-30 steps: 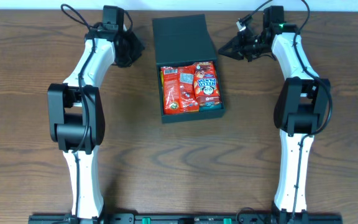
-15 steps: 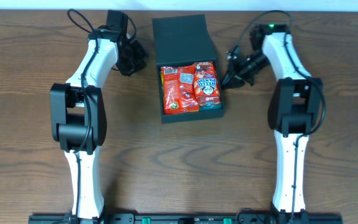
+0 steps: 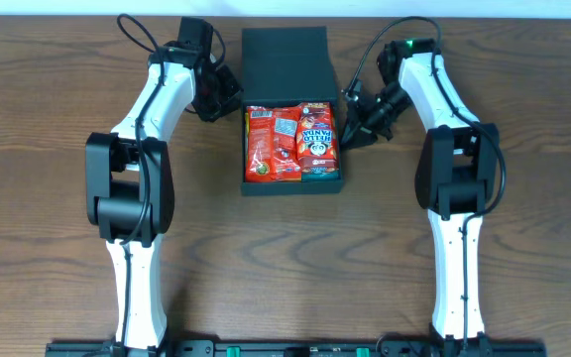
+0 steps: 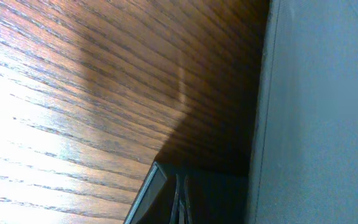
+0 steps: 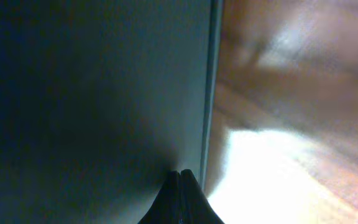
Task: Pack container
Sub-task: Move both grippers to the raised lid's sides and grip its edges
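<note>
One camera looks straight down on my table (image 3: 28, 198). My wrist cameras sit very close (one each side) to the black box (image 3: 285, 59) all three see.

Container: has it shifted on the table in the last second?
Yes. The container swung its near end left in the overhead view, squaring up with the table edge; its lid end barely moved.

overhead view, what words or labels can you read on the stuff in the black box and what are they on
"HELLO PANDA": on the right red packet, lying in the container.
The left red packet has print, but it is too small to read.
The container itself shows no lettering.
Both wrist views show no text.
</note>
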Robot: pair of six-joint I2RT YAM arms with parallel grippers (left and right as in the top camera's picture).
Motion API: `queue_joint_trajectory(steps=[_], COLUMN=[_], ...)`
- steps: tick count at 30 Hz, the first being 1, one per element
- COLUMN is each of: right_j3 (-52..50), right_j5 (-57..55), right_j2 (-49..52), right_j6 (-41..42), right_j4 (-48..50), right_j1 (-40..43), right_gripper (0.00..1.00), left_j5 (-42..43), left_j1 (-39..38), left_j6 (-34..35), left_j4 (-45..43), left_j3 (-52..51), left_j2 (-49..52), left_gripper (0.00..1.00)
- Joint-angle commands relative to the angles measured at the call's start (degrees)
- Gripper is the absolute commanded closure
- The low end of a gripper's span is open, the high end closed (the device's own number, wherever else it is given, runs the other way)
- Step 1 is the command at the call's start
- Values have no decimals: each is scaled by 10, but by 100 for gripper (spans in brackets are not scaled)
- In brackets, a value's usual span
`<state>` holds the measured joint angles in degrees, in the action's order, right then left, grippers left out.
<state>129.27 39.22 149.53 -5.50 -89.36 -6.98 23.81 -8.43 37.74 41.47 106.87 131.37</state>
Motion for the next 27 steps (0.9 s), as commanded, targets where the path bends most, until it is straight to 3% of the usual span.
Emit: queue_joint_trajectory(steps=[1, 9, 16, 20, 27], right_j3=[2, 3, 3, 3, 3], right_j5=[33, 28, 54, 66, 80], right_j2=[0, 0, 0, 1, 9], right_j6=[-19, -11, 86, 137, 188], right_j4=[-2, 28, 202, 299, 378], right_j1=[-16, 10, 38, 36, 37], right_gripper=[98, 98, 99, 98, 99], left_j5=[0, -26, -34, -29, 26], left_j1=[1, 3, 19, 19, 21], left_j6=[6, 6, 33, 74, 111], left_j4=[-2, -7, -99, -106, -162], left_j3=[9, 9, 9, 9, 9], left_j2=[5, 5, 9, 37, 76], left_gripper=[94, 94, 94, 94, 94])
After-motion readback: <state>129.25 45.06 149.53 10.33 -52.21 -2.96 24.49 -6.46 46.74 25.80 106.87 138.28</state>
